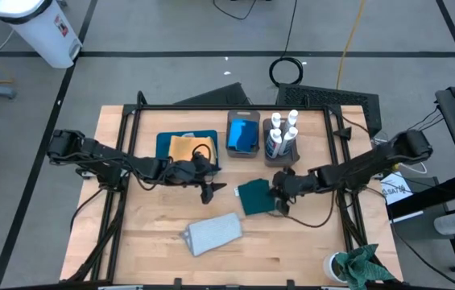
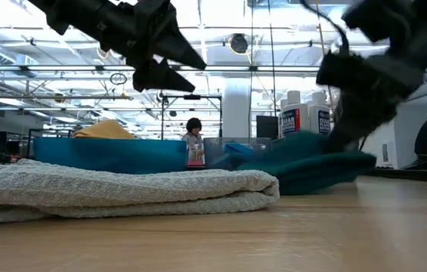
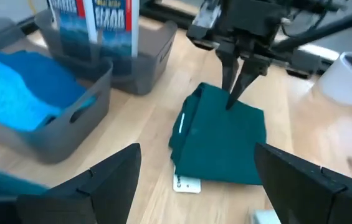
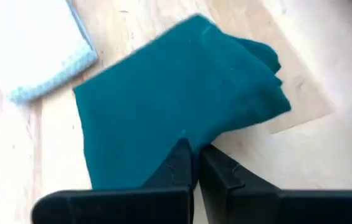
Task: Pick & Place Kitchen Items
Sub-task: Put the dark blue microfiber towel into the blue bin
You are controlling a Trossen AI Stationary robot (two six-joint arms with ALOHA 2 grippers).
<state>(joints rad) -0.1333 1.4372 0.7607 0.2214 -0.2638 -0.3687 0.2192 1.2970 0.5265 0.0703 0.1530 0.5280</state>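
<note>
Progress looks well past halfway, as you can judge from how things lie. The mustard yellow cloth already rests on the teal tray, the blue sponges fill one grey-brown bin, and the white bottles stand in the other bin beside it.

Two cloths remain on the table: the dark teal cloth near the middle, just in front of the bins, and the pale grey cloth nearer the front edge.

Your right gripper sits on the right edge of the teal cloth with its fingers pressed together on a fold of the fabric; the cloth is not yet lifted clear. Your left gripper hangs above the table beside the tray, fingers spread wide, holding nothing.

Counting what shows: three cloths, one of each colour; four bottle caps in the high view; the sponges merge into one blue mass, so you cannot tell their number. A green potted plant stands at the table's front right corner.
</note>
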